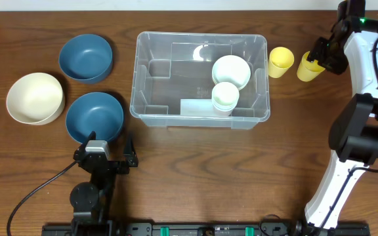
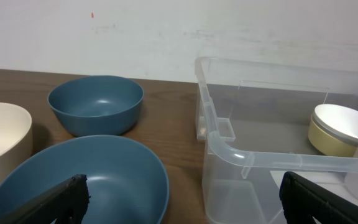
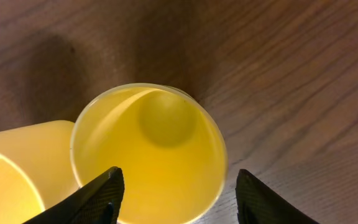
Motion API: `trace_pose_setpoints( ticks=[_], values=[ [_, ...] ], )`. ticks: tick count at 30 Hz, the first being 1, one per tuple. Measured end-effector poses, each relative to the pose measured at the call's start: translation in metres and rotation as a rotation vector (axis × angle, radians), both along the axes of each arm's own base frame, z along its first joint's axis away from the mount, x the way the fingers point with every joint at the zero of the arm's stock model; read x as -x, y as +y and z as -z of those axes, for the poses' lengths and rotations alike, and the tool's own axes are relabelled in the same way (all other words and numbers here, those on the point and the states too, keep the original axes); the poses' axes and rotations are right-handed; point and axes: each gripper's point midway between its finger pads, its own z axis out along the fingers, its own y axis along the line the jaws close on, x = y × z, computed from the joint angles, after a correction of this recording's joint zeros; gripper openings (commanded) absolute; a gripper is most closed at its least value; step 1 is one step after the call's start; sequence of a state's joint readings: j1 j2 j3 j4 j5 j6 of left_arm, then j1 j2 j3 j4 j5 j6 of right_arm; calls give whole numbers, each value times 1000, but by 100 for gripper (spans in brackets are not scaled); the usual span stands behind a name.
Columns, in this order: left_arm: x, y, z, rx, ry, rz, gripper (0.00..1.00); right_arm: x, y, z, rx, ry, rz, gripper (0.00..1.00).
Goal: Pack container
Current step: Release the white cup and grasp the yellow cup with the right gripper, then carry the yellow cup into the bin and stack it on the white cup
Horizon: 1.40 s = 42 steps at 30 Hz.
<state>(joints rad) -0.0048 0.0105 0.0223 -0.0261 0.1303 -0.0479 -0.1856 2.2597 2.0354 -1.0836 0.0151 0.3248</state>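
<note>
Dark wood-grain desk (image 1: pixel 195 177), white wall (image 2: pixel 166 25) behind — the container (image 1: pixel 151 92) sits mid-desk. Left hand (image 1: pixel 105 156) gapes wide; right hand (image 3: pixel 178 190) straddles a yellow cup (image 3: pixel 154 124) — grip unclear.

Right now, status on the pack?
Left gripper open by near blue bowl. Right gripper straddling yellow cup, grip unclear. Container holds two pale bowls. Second cup close alongside.
</note>
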Motion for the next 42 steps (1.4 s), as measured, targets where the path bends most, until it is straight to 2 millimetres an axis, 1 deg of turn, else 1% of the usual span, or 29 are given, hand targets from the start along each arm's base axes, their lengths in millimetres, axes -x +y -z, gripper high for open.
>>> trace_pose_setpoints(
  ticks=[3, 5, 8, 11, 14, 17, 21, 23, 25, 26, 27, 30, 31, 33, 34, 36, 38, 40, 42],
  values=[
    [0, 0, 0, 0, 0, 0, 98, 1, 0, 11, -3, 21, -4, 52],
    [0, 0, 0, 0, 0, 0, 98, 2, 0, 22, -6, 45, -4, 48],
    [0, 0, 0, 0, 0, 0, 98, 4, 0, 40, -9, 83, -13, 29],
    [0, 0, 0, 0, 0, 0, 98, 7, 0, 51, -13, 109, -11, 16],
    [0, 0, 0, 0, 0, 0, 98, 7, 0, 53, -15, 115, -8, 9],
    [0, 0, 0, 0, 0, 0, 98, 13, 0, 53, -20, 137, -8, 2],
    [0, 0, 0, 0, 0, 0, 98, 25, -3, 48, -26, 171, 1, 1],
    [0, 0, 0, 0, 0, 0, 98, 30, -4, 38, -27, 174, 5, 1],
    [0, 0, 0, 0, 0, 0, 98, 34, -5, 21, -24, 157, 8, 1],
    [0, 0, 0, 0, 0, 0, 98, 35, -5, 5, -20, 134, 8, 1],
    [0, 0, 0, 0, 0, 0, 98, 36, -4, -5, -17, 118, 8, 1],
    [0, 0, 0, 0, 0, 0, 98, 41, 1, -62, -19, 9, 2, 1],
    [0, 0, 0, 0, 0, 0, 98, 45, 6, -85, -24, -37, -5, 1],
    [0, 0, 0, 0, 0, 0, 98, 53, 16, -122, -34, -113, -22, 1],
    [0, 0, 0, 0, 0, 0, 98, 58, 22, -139, -40, -146, -34, 1],
    [0, 0, 0, 0, 0, 0, 98, 68, 40, -167, -49, -199, -70, 1],
    [0, 0, 0, 0, 0, 0, 98, 75, 66, -186, -63, -235, -129, 1],
    [0, 0, 0, 0, 0, 0, 98, 80, 96, -193, -79, -242, -200, 1],
    [0, 0, 0, 0, 0, 0, 98, 84, 128, -192, -97, -230, -276, 1]
  ],
)
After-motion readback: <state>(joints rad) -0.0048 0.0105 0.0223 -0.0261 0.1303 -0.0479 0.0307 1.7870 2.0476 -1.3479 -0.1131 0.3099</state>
